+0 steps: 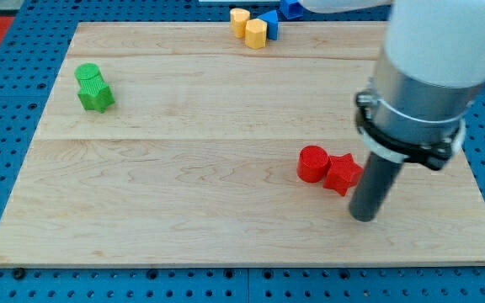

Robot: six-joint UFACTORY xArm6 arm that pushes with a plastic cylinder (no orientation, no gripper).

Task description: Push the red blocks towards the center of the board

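Tip (363, 216) of my rod is sitting on the wooden board (183, 185), just beside the red star block (343, 174) at its lower right; I'm carrying no gripper, nothing grasped. Red cylinder (312, 163) is touching the star's left side, right of centre. Green blocks (94, 88) are lying far left; yellow blocks (249, 27) and blue blocks (271, 23) are crowding the top edge.

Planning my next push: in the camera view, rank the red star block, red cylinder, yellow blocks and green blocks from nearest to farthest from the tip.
1. Red star block, just left of my tip.
2. Red cylinder, farther left.
3. Yellow blocks, top edge.
4. Green blocks, far upper left.
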